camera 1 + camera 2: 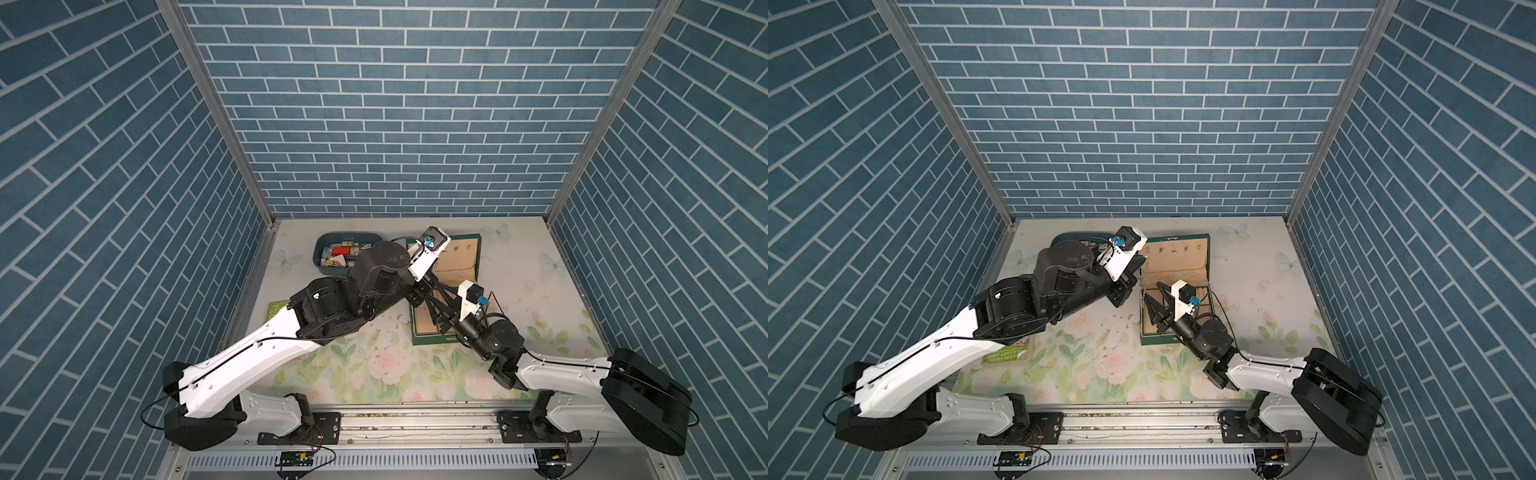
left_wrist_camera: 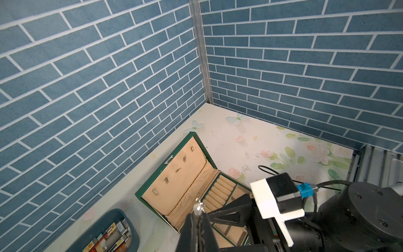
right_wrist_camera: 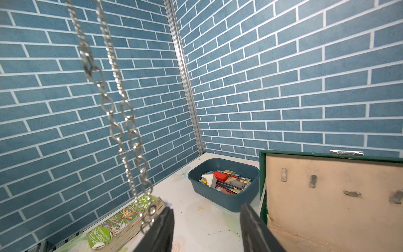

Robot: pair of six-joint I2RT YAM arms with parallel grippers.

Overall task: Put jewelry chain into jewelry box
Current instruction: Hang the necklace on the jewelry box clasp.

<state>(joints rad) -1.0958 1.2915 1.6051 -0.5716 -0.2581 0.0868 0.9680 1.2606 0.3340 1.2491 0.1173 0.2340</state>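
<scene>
The left gripper [image 2: 197, 216] is clenched on the jewelry chain [image 3: 122, 122], which dangles beside the half-open, empty right gripper [image 3: 207, 210].

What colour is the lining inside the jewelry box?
Beige; the jewelry box lining shows best in the left wrist view.

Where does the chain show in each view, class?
Top view: chain hangs along box edge.
Top view: not made out near box.
Left wrist: end link pinched in left gripper.
Right wrist: two strands hanging close, above book.
Shared landmark: the open box, beige inside.
</scene>
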